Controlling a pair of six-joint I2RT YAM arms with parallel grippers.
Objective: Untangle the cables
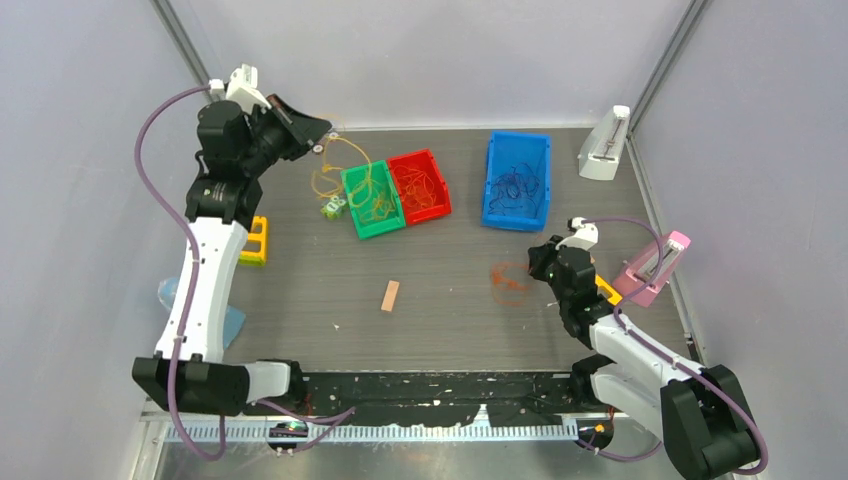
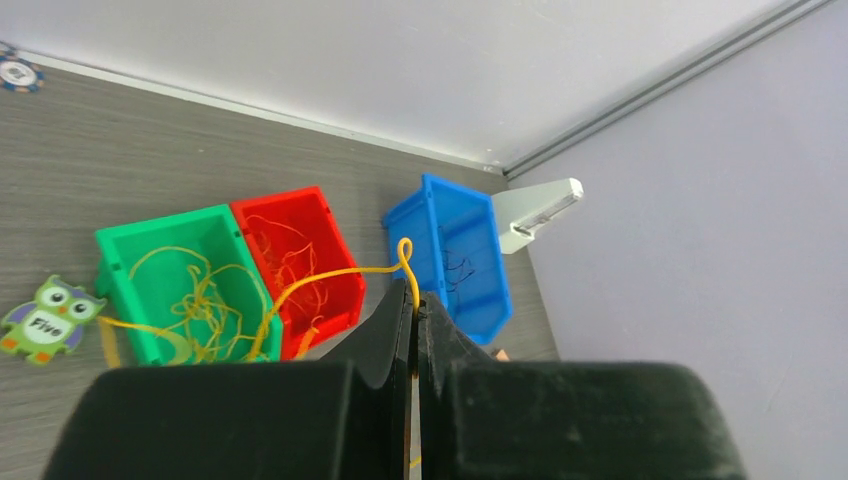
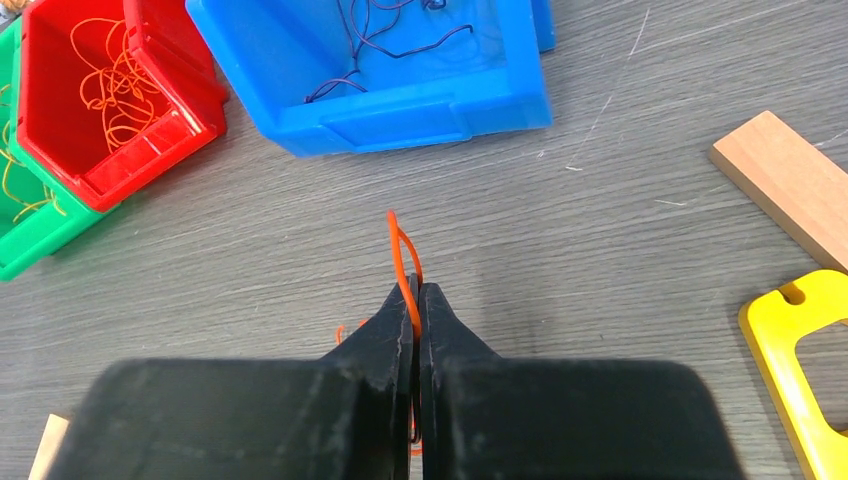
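My left gripper point(image 2: 413, 297) is shut on a yellow cable point(image 2: 330, 277). It holds the cable raised at the far left point(image 1: 322, 135), and the strand runs down to the yellow tangle in the green bin point(image 1: 372, 200). My right gripper point(image 3: 416, 290) is shut on an orange-red cable point(image 3: 400, 250), low over the table point(image 1: 545, 262). An orange-red loop point(image 1: 510, 281) lies on the table just left of it. More orange-red cables lie in the red bin point(image 1: 421, 184). Dark purple-blue cables lie in the blue bin point(image 1: 517, 180).
A small tan block point(image 1: 390, 296) lies mid-table. An owl piece point(image 1: 333, 208) sits left of the green bin. A yellow frame point(image 1: 254, 241) lies by the left arm. A white stand point(image 1: 604, 146) and a pink stand point(image 1: 655, 268) are at the right.
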